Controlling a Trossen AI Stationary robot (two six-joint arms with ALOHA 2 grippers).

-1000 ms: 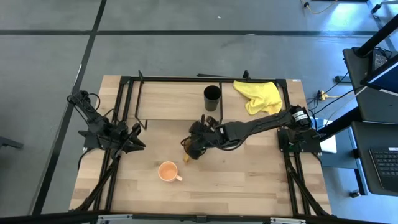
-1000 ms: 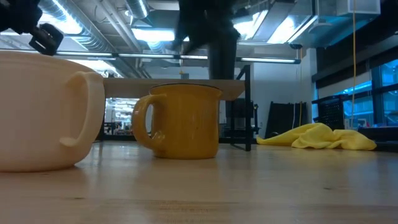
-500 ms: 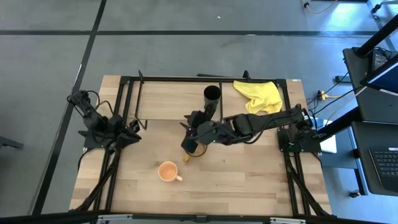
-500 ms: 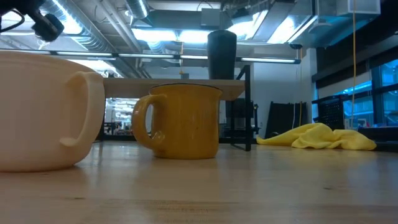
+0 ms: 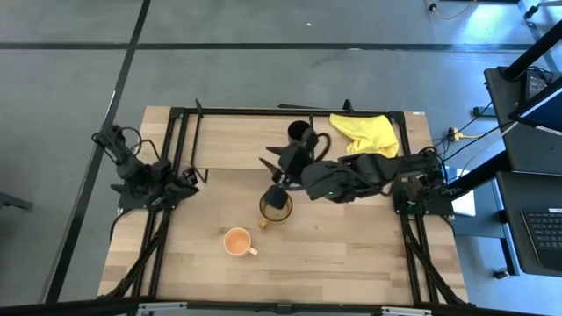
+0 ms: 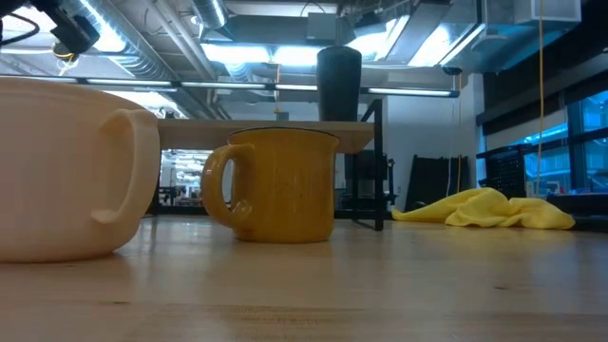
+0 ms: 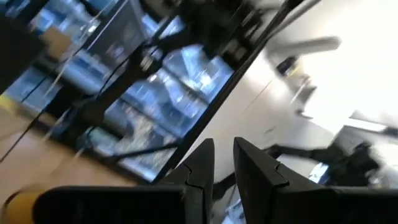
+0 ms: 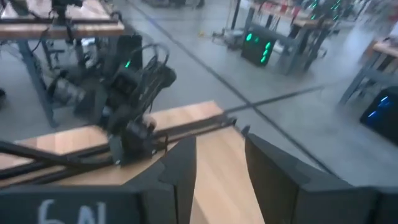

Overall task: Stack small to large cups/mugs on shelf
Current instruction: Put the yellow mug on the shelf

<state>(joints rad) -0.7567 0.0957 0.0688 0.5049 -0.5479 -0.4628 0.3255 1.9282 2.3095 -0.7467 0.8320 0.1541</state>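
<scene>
My right gripper (image 5: 279,163), fingers apart and empty, hovers between the black cup (image 5: 299,134) on the shelf (image 5: 237,132) and the yellow mug (image 5: 275,207). Left gripper (image 5: 186,178) rises, fingers slightly apart.

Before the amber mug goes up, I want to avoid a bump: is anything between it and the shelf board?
Nothing on the table blocks it, but the right gripper hangs between the amber mug and the shelf, where the black cup already stands.
</scene>
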